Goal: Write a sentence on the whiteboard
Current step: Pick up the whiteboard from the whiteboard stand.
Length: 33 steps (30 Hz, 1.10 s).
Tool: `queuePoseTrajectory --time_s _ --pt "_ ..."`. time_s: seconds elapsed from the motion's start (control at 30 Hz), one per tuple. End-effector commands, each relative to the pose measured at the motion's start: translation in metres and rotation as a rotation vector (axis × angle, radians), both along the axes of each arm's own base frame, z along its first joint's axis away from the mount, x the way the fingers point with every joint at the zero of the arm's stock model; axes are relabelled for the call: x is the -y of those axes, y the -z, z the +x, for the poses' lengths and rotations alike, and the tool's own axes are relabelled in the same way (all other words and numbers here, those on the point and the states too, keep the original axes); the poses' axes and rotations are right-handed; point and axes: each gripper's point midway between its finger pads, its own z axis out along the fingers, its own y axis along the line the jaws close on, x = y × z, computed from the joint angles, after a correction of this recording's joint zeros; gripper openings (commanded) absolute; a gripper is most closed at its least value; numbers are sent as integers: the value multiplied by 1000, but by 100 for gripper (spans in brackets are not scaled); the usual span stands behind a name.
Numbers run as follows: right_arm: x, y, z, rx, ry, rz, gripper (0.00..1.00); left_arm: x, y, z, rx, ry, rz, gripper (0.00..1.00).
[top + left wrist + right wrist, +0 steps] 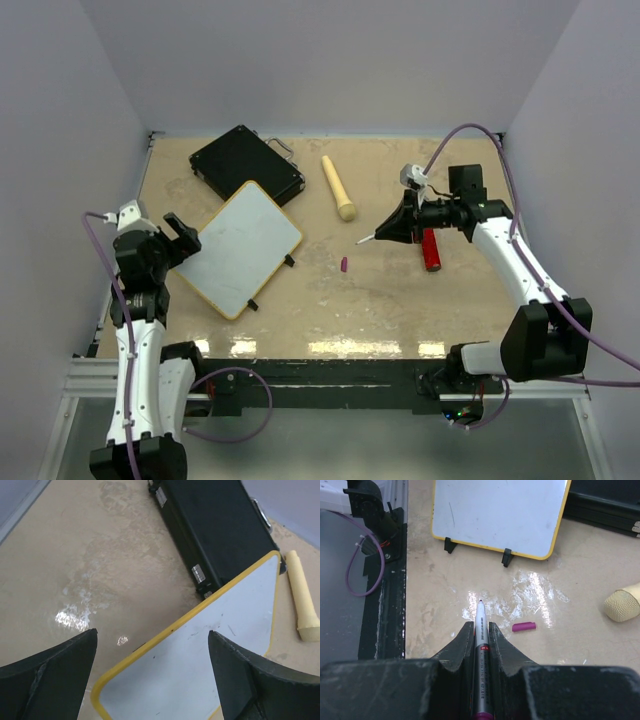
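We see the whiteboard (pixel 245 248) lying flat on the left half of the table (pixel 400 310). It is turned at a slant and sits close to the left edge. It is a smooth white rectangle with round corners, a thin yellow rim and 2 small black clips along 1 long side.

Just past its far corner sits a black case (pixel 245 160), hard and boxy, with a metal handle. A cream stick (pixel 339 187), round and thicker at 1 end, lies near the far edge. A tiny magenta cap (pixel 344 264) lies near the middle of the table. A red thing (pixel 431 250) lies under the right arm, and we cannot tell what it is.

The left gripper (pixel 182 238) hangs over the board's left corner. Its 2 dark, wedge-shaped fingers (pixel 55 665) are spread wide, grasping nothing.

The right arm bends over the table's right side and points left. The right gripper (pixel 480 626) is squeezed tight on a thin white marker (pixel 480 612), whose tip pokes out toward the board.
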Motion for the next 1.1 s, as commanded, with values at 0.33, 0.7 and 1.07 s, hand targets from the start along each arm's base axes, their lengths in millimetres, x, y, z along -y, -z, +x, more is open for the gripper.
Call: queuePoseTrajectory --time_s 0.33,0.7,1.07 --pt "-7 0 -9 5 -41 9 0 13 45 2 -4 -24 -240 94" --pt "-8 2 -9 1 -44 7 0 33 45 4 27 94 -297 88" --pt "-9 5 -9 -8 -46 3 0 28 50 3 21 77 -304 59"
